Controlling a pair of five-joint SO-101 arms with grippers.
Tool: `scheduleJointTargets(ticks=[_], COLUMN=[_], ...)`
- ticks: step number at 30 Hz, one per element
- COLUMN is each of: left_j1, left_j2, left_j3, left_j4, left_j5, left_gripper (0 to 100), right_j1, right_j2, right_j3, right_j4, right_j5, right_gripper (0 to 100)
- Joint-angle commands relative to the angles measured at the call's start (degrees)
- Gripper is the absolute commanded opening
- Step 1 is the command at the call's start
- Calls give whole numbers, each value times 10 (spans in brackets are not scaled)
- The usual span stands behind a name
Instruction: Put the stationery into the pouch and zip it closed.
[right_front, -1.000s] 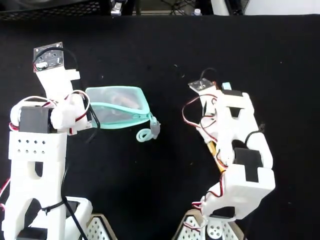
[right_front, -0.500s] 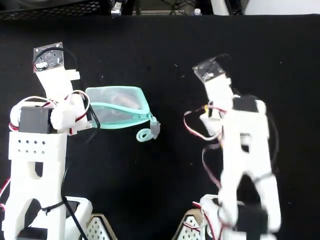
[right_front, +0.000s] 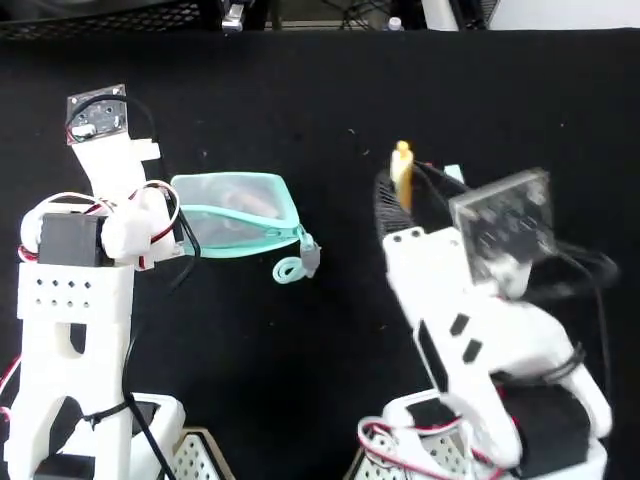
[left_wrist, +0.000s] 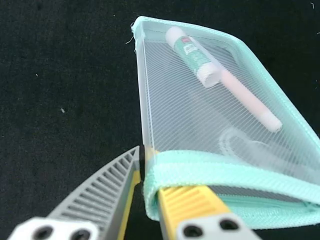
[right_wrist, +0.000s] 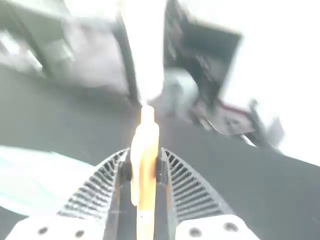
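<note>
High view, pouch: the mint mesh pouch (right_front: 235, 210) is held up off the black tabletop (right_front: 330, 90) at 10 o'clock from centre, with its zip pull (right_front: 292, 268) trailing off the 4 o'clock corner.
High view, left hand: the left hand (right_front: 186, 240) pinches the pouch's 9 o'clock end.
High view, right hand: the right hand (right_front: 400, 205) stands at 3 o'clock from the pouch, well apart from it, with an orange pen (right_front: 402, 165) poking up toward 12 o'clock.
High view, change: a second ago the right arm crouched low over the tabletop; it has since reared up and swung back, taking the pen with it. The left arm and pouch have not stirred.
Left wrist view, grip: the left hand (left_wrist: 147, 170) pinches the pouch (left_wrist: 200, 125) at its teal edge band. A white-and-green tube (left_wrist: 192, 50) and a pink pen (left_wrist: 245, 97) already lie inside.
Right wrist view, grip: the right hand (right_wrist: 145, 172) is clamped on the orange pen (right_wrist: 145, 145), held aloft.
Meaning: the pick-up looks done. Carrying the pen to the pouch mouth likely comes next, and zipping still waits.
</note>
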Motion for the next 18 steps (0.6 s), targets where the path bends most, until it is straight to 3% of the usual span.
scheduleJointTargets(ticks=[1, 9, 13, 18], left_j1=[-3, 0, -2, -3], left_j2=[-8, -8, -8, -8], left_j3=[-1, -1, -1, -2], left_j4=[-16, -16, -16, -16], left_j5=[-5, -5, -5, -4], left_gripper=[30, 30, 30, 30], right_j1=[-81, -180, -241, -266], right_j2=[-6, -6, -9, -9], right_j3=[-58, -48, 23, 131], right_j4=[-43, -102, -179, -277], right_j5=[-43, -45, -40, -40], right_gripper=[13, 13, 13, 13])
